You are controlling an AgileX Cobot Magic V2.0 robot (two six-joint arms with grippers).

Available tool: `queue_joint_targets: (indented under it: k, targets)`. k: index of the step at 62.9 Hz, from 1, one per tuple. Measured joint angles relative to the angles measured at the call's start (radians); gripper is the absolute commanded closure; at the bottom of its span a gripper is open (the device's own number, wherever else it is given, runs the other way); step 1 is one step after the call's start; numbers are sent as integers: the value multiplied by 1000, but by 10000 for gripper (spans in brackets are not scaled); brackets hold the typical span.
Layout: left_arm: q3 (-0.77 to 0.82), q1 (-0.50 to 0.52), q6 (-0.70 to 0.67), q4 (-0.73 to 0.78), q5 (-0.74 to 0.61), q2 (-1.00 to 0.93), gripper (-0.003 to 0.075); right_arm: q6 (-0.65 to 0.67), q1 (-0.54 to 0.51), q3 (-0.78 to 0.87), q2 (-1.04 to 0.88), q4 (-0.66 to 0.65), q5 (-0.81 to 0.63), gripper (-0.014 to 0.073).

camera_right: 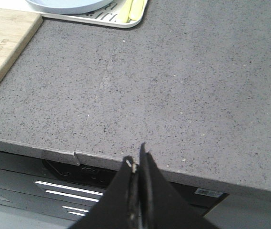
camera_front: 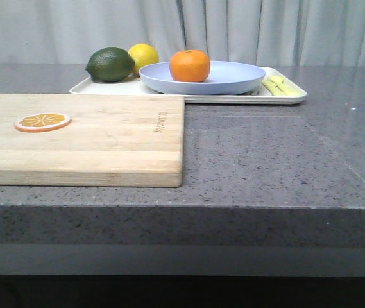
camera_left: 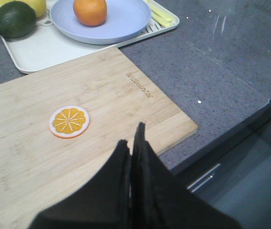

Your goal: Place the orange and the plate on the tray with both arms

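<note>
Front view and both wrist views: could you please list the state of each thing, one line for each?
orange: whole, resting on the plate
plate: upright, on the tray
tray: flat on the counter, loaded
lime: on the tray
lemon: on the tray, behind the lime
orange slice: flat on the cutting board
cutting board: flat on the counter
left gripper: shut, empty
right gripper: shut, empty

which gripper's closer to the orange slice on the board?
Left. The left gripper is shut above the cutting board beside the orange slice. The right gripper is shut over the counter's front edge, off the board.
</note>
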Motion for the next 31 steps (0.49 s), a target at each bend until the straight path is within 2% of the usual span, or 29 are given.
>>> queue_joint_targets:
  k: [14,22,31]
  targets:
    - [195,234,0,15,-190,-189,740,2,0,0,0,0,0,661]
    - [367,373,0,15,-384,-304,740,2,0,0,0,0,0,661]
    - [585,485,0,-5,-571,-426,740,2,0,0,0,0,0,661]
